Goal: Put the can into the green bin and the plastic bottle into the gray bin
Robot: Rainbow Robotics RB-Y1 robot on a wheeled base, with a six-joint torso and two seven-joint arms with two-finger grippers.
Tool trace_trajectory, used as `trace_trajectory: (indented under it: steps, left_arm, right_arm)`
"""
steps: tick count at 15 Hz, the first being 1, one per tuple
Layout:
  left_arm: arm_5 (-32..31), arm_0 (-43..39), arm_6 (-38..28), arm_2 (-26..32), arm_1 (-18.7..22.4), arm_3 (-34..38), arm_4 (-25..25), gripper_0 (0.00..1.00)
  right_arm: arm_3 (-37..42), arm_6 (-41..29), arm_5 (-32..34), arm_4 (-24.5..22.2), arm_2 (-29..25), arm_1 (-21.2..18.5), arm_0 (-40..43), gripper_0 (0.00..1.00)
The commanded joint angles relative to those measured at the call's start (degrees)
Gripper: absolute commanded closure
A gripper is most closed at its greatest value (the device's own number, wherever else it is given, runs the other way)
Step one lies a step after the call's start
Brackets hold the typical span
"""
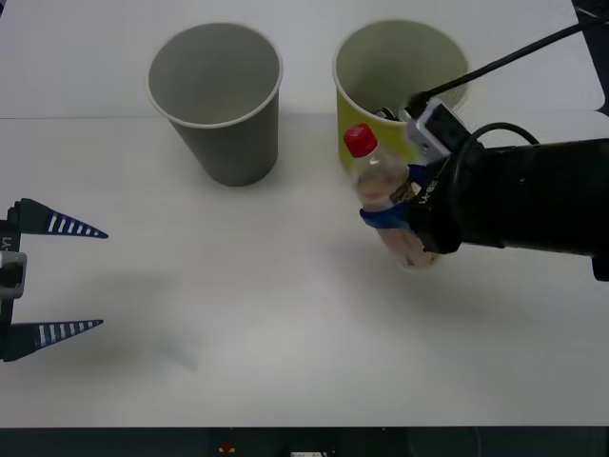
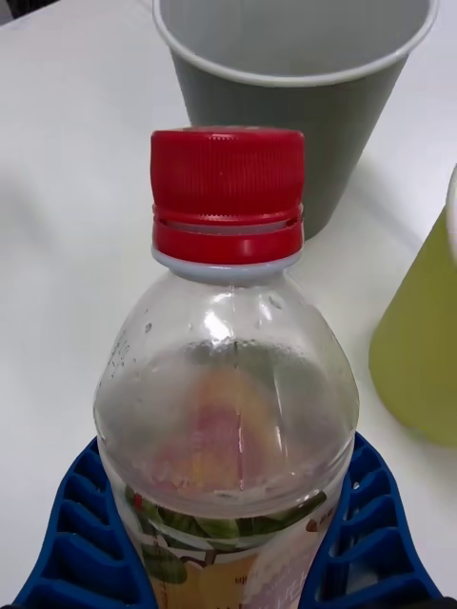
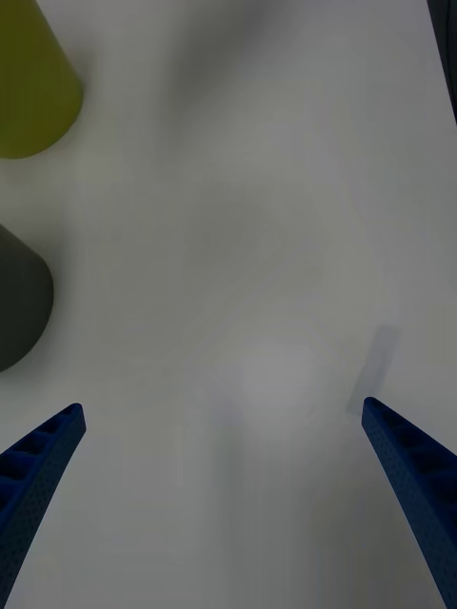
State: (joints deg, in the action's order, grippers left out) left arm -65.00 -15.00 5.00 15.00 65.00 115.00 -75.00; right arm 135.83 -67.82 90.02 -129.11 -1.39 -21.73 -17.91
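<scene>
In the front view, the plastic bottle point(image 1: 383, 186) is held clamped in the right gripper point(image 1: 398, 221), lifted just in front of the green bin point(image 1: 362, 100). The carry to the gray bin point(image 1: 217, 103) appears to be the step in hand; a move leftward over its rim is called for next. The left gripper point(image 1: 67, 278) is parked with fingers spread at the table's left edge.

In the right wrist view, a red cap point(image 2: 228, 186) and clear, pink-tinted walls are seen.

In the left wrist view, bare table point(image 3: 267, 285) is seen between 2 spread fingers.

plastic bottle point(image 2: 227, 400) label — print unreadable
</scene>
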Motion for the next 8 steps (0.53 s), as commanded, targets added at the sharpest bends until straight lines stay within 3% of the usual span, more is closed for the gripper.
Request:
trace_trajectory:
  steps: [1,8]
  left_arm:
    - [0.00,0.00,0.00,0.00,0.00,0.00,0.00,0.00]
    - [0.00,0.00,0.00,0.00,0.00,0.00,0.00,0.00]
  right_arm:
    - [-0.04,-4.26,-0.02,-0.53,1.65,-0.16,-4.24,1.00]
    - [-4.88,-6.01,-0.02,-1.58,3.94,0.28,-16.90,1.00]
